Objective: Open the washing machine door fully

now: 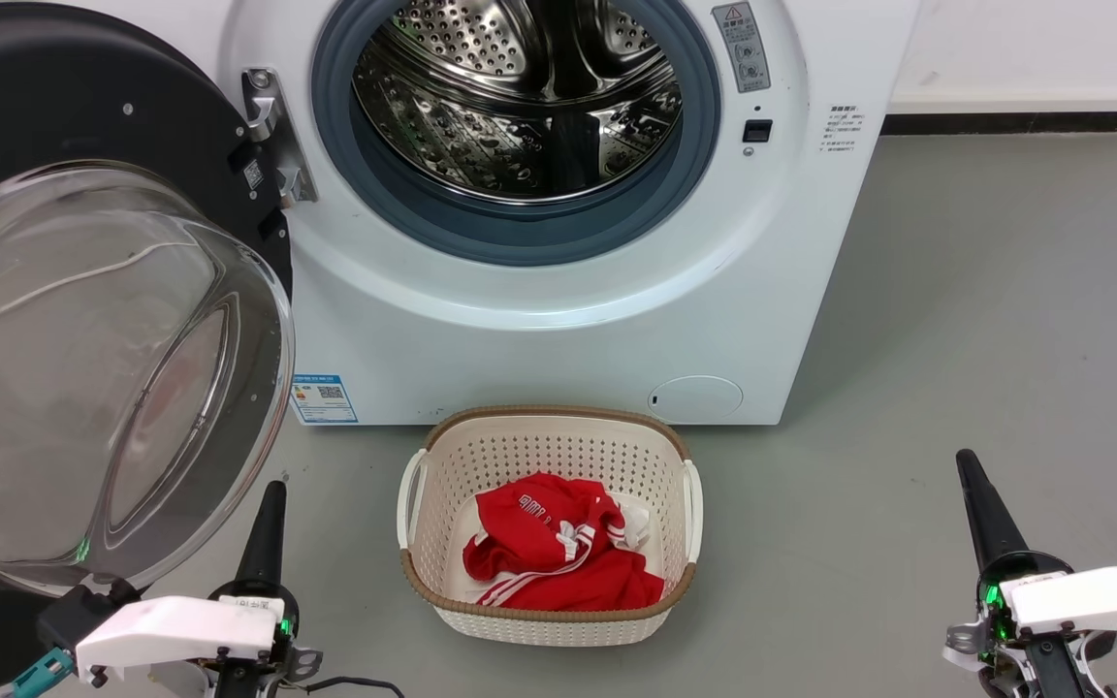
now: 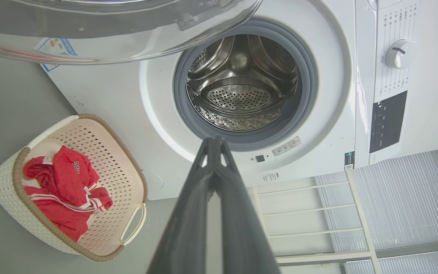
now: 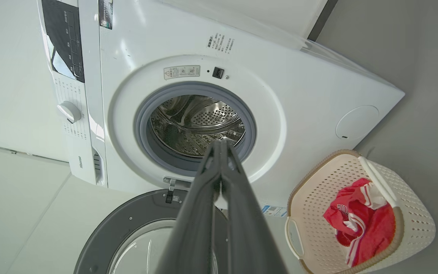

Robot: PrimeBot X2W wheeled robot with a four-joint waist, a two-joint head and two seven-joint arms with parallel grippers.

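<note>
Laundry room: washing machine (image 1: 539, 330), basket (image 1: 551, 419) of clothes (image 1: 558, 557).

The washing machine door (image 1: 83, 339) is running off the head view's left edge, and the right wrist view's bottom edge is cutting away its lower part, with the right gripper (image 3: 221, 145) covering part of its glass. The drum (image 1: 520, 107) is losing its top to the head view's upper edge. Print on the warning label (image 1: 741, 47) and the blue sticker (image 1: 325, 397) is showing too small to read
</note>
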